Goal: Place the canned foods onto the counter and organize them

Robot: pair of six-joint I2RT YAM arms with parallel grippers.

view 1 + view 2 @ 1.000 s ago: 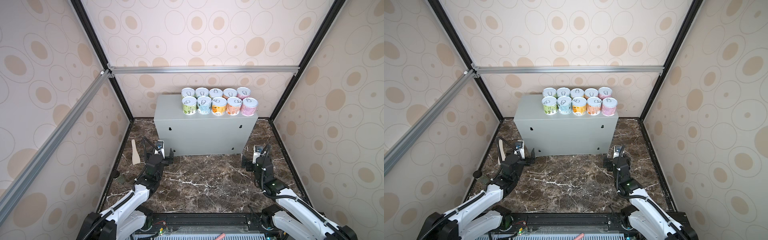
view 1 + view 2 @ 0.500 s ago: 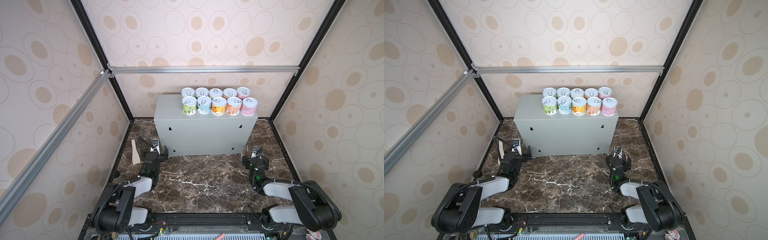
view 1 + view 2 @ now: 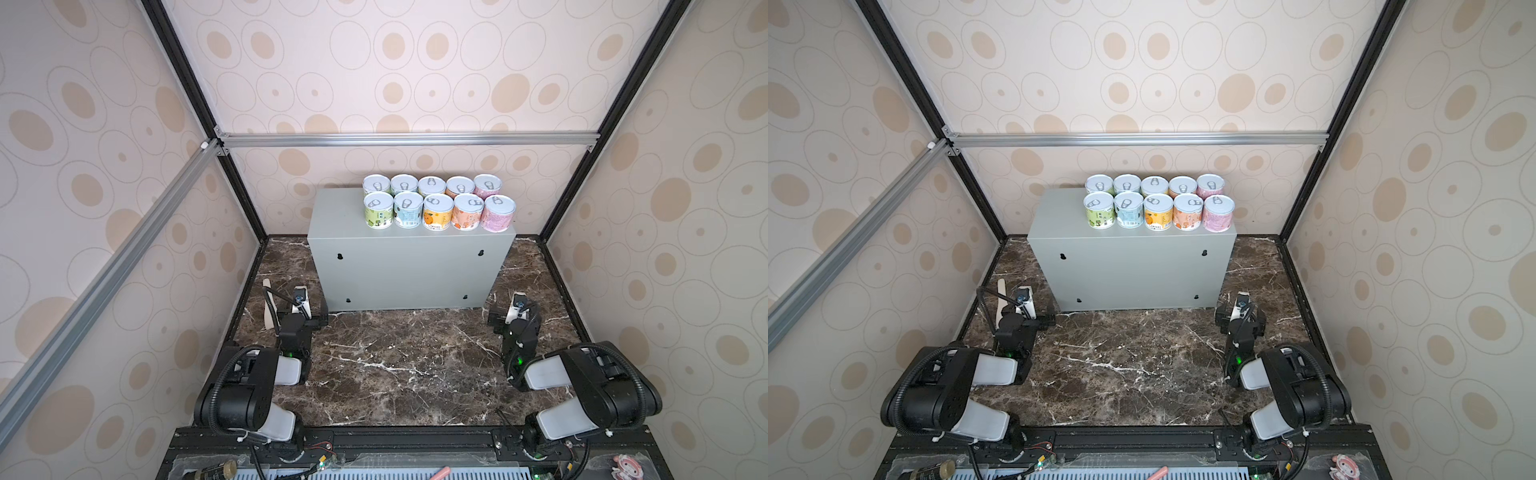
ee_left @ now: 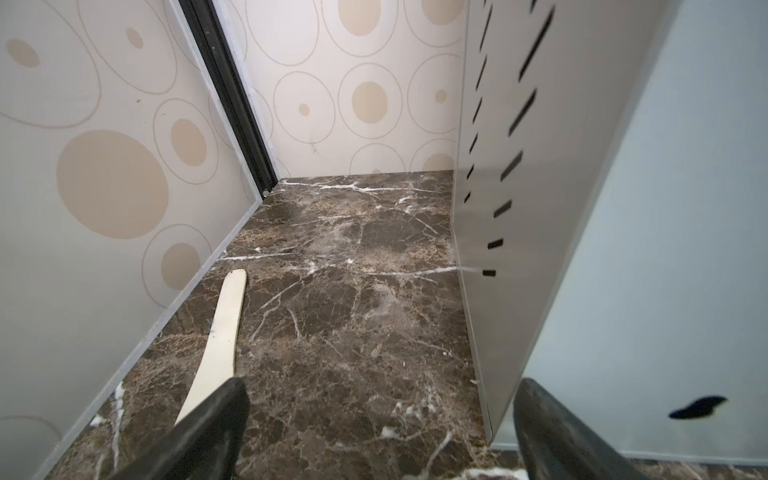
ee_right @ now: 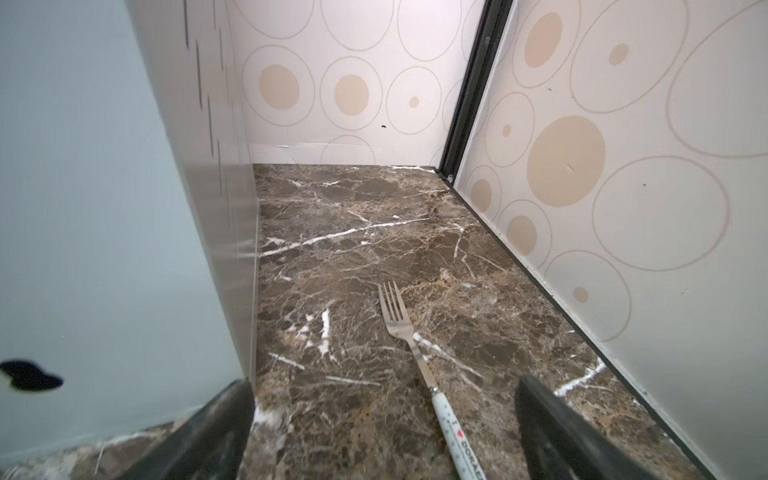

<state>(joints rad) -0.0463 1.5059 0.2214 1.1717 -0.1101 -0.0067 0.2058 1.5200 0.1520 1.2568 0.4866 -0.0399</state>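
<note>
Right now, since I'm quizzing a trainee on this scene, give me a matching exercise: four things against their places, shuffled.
Things: 1 front green can; 2 front pink can; 3 fork; 4 wooden spatula.
Places: A marble floor, right of counter; B front row's left end; C marble floor, left of counter; D front row's right end.
Pairs: 1-B; 2-D; 3-A; 4-C.

My right gripper (image 5: 382, 390) hangs low with its dark fingers (image 5: 557, 428) spread wide, holding nothing. Ahead of it a fork (image 5: 409, 345) lies on the brown marble surface (image 5: 353, 232) (white printed handle toward the gripper, tines toward the back wall (image 5: 353, 50)). The grey desk (image 5: 104, 208) stands close alongside, one dark keyhole slot (image 5: 31, 376) showing.
</note>
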